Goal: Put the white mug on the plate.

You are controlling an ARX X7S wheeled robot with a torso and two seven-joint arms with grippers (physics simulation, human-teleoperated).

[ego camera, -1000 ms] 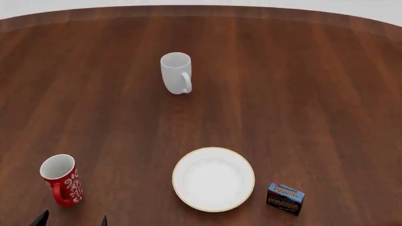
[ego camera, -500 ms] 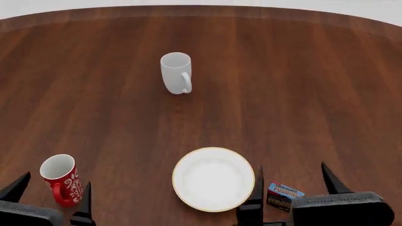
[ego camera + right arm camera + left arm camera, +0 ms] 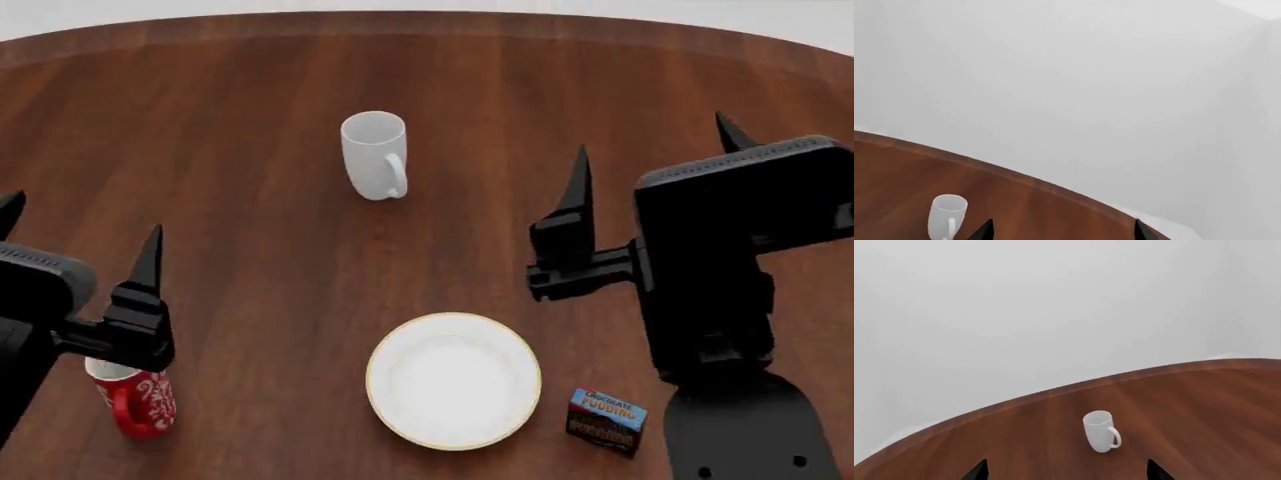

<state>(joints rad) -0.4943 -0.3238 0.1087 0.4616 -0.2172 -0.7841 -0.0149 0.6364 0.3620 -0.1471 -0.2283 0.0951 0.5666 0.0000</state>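
Both arms have risen — left pincer [image 3: 74, 235] parted, hiding the red mug's [image 3: 138, 403] rim; right pincer [image 3: 654, 150] parted too.

I was working in a bare simulated room: a round dark-wood tabletop [image 3: 267, 250] stood against plain white walls [image 3: 1054, 305], nothing else.

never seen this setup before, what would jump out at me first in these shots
Two big black grippers fill the head view's foreground, the right gripper raised high and open over the table's right half, the left gripper open at the left edge above the red mug. Between them, the white mug stands upright and alone far back on the dark wooden table. The plate lies empty near the front, a small chocolate pudding box beside it.
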